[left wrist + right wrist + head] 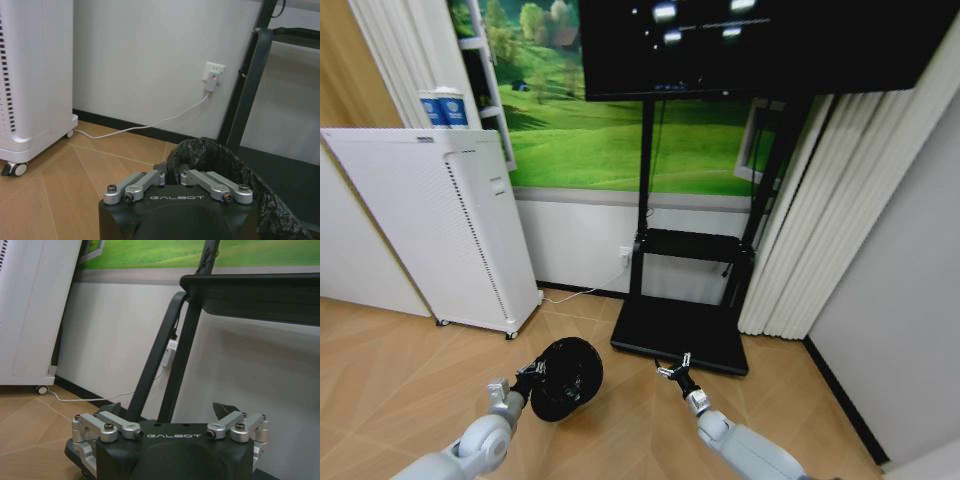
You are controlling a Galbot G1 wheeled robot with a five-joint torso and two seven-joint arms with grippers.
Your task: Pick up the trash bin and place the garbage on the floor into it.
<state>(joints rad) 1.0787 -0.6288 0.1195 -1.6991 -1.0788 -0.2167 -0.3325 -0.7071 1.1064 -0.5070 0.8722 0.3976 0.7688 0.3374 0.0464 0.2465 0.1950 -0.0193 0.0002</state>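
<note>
Wooden floor [400, 370] runs to a white box unit [440, 230] at left. Beside it, the left end effector [532, 374] pinches the rim of the black trash bin [566, 378], holding it tilted. Farther right, the right end effector [675, 370] hangs open before the TV stand [682, 335].

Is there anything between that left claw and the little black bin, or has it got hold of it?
Nothing stands between them. The left gripper is shut on the near rim of the trash bin, fingers pinching the black liner. The right gripper hangs open beside it, above the bare floor.
</note>
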